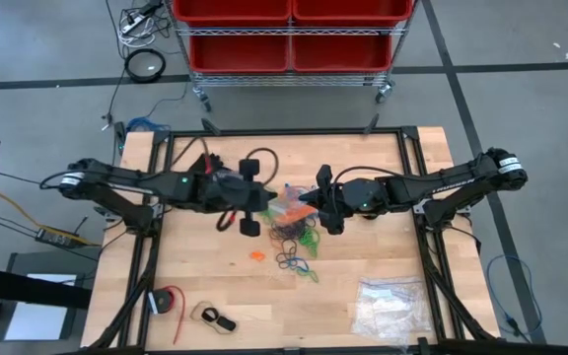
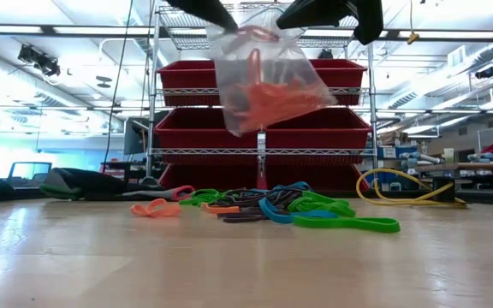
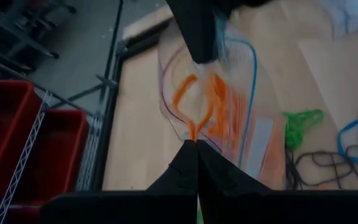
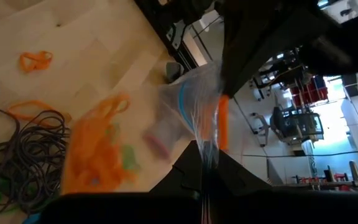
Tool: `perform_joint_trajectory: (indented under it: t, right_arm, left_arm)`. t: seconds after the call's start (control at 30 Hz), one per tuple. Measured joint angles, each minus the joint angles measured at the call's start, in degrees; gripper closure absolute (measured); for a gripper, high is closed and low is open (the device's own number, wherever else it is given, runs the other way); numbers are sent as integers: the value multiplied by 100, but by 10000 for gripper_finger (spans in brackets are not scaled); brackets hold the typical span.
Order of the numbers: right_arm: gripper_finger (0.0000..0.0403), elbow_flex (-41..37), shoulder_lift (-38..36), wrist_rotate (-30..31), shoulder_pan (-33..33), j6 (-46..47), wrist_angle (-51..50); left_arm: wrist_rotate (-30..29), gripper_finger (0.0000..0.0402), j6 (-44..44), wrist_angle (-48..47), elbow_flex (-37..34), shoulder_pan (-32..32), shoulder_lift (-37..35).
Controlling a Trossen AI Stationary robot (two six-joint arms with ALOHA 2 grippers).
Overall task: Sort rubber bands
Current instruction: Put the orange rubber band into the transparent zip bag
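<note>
Two pincers, left pinching orange band, right pinching bag above rubber bands

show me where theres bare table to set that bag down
Free: the wood left of the rubber bands, between the lone orange band and the table's left frame; also the back strip behind both arms. Crowded: the centre, where the right end effector pinches the clear bag and the left an orange band; near-right holds another plastic bag.

Red bins on a wire rack beyond the table — clear bag of whitish pieces near its front-right corner.
</note>
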Motion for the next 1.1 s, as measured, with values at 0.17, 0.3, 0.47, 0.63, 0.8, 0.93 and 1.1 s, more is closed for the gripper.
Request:
perform_joint_trajectory:
  t: [0.17,0.3,0.47,0.63,0.8,0.93,1.1]
  right_arm:
    - [403,0,0,1,-4,7,-25]
    - [403,0,0,1,-4,15,-28]
    - [403,0,0,1,-9,110,-87]
    - [403,0,0,1,-7,129,-119]
    - [403,0,0,3,-8,129,-121]
    - [403,0,0,3,-7,128,-161]
    - [403,0,0,3,-7,125,-159]
  left_arm:
    - [23,401,4,-317,163,-5,286]
    - [20,384,8,-301,225,-3,314]
    - [14,317,26,-117,227,-53,294]
    - [-6,241,-1,-266,390,-64,268]
    - [-199,199,-64,-678,707,-182,110]
    - [-298,194,-481,-1176,764,-307,-187]
    - [147,197,-1510,-2199,688,-514,-429]
